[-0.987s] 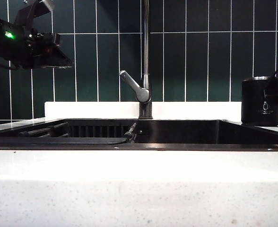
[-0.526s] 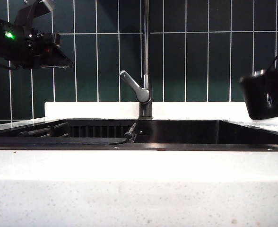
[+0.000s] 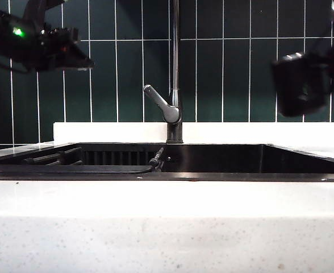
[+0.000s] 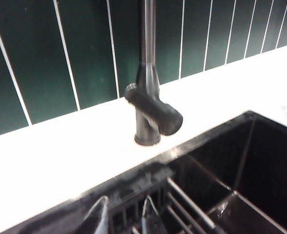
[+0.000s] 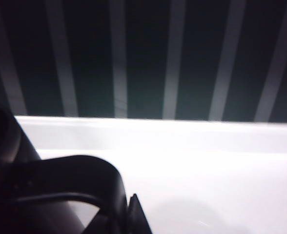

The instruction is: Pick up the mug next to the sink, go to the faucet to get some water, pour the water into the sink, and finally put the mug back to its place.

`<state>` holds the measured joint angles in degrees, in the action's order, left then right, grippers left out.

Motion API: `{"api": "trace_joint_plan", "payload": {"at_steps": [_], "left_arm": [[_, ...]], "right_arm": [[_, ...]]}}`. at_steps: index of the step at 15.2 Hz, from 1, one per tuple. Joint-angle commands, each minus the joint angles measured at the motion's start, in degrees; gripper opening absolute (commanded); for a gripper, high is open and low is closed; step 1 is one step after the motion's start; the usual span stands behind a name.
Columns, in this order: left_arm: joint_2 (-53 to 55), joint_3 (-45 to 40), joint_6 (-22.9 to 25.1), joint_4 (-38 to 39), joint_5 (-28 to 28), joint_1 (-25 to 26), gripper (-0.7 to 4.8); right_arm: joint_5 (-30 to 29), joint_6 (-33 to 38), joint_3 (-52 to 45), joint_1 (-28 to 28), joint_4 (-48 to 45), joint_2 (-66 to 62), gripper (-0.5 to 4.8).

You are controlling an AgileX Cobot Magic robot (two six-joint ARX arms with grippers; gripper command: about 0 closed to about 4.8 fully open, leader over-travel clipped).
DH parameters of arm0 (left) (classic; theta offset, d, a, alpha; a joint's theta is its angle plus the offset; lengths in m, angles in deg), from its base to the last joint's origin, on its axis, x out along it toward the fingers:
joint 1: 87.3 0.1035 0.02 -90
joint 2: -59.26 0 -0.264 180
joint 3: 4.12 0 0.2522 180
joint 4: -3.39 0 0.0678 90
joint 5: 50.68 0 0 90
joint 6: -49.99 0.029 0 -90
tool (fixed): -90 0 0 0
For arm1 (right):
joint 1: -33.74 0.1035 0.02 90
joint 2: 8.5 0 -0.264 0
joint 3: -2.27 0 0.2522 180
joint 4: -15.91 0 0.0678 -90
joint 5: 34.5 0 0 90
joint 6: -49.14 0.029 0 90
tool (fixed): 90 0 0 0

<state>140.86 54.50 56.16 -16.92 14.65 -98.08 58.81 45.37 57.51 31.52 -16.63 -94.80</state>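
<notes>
Mug (image 3: 299,84) first: you have it lifted clear of the counter, hanging in the air at about 2 o'clock from the faucet (image 3: 174,91) in the exterior view, blurred, tilted a little, and well apart from the spout pipe. Your right gripper (image 3: 333,68) sits at the mug's far-right side near the frame edge, and its fingers are closed on the mug; in the right wrist view you see the dark curve of the mug (image 5: 60,190) pressed close under the camera, with the pale counter (image 5: 207,165) below and green tiles behind. Your left gripper (image 3: 70,51) hovers high at roughly 10 o'clock from the faucet, empty, and its fingers stand slightly open. Its wrist camera looks down on the faucet (image 4: 148,105), whose lever handle (image 4: 155,111) slants out toward the sink (image 4: 241,185), and on the slatted rack (image 4: 182,204) lying inside the basin. No water shows at the spout, and the sink (image 3: 212,156) lies at 6 o'clock below the faucet.
</notes>
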Motion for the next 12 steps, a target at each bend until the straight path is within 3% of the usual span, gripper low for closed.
{"api": "trace_joint_plan", "payload": {"at_steps": [1, 6, 12], "left_arm": [[0.2, 4.61, 1.01, 4.63, -0.94, 0.02, 0.89], [6.78, 10.32, 2.38, 8.68, -1.16, 0.02, 0.9], [17.84, 19.56, 2.38, 8.72, -9.07, 0.04, 0.9]], "right_arm": [[-5.92, 0.28, 0.2, 3.89, -1.29, 2.71, 0.3], [-7.34, -1.22, 0.26, 9.66, 2.16, 6.56, 0.3], [-9.75, -1.2, 8.52, 13.33, 15.65, 7.28, 0.3]]}}
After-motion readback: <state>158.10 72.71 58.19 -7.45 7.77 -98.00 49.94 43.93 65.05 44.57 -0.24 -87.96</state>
